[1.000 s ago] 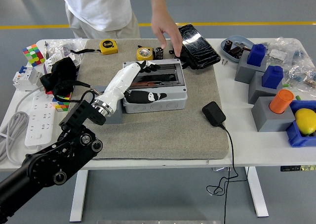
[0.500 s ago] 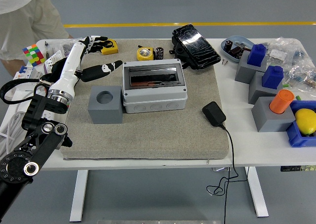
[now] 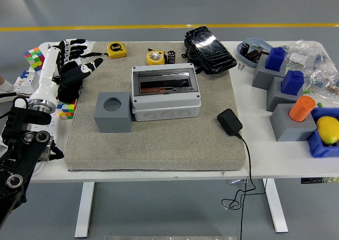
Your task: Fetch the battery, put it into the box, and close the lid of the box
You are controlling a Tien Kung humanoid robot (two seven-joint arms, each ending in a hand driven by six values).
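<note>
The grey box (image 3: 166, 92) sits in the middle of the grey mat (image 3: 153, 144), and its dark windowed lid lies flat and closed. A small black cylindrical battery (image 3: 171, 56) stands behind the box, beside a yellow tape measure (image 3: 155, 56). My left hand (image 3: 72, 57) hovers over the mat's far left corner, well left of the box. Its fingers are spread and hold nothing. My right arm is out of view.
A grey block with a round hole (image 3: 112, 112) stands left of the box. A black charger (image 3: 229, 121) lies to the right and a black case (image 3: 210, 49) behind. A second tape measure (image 3: 117, 50), power strip (image 3: 39, 129) and colour cube (image 3: 35, 57) sit left; blue-topped blocks (image 3: 274, 65) right.
My left arm has swung from the box back to the table's left side. The person who reached in near the battery has left the view.
</note>
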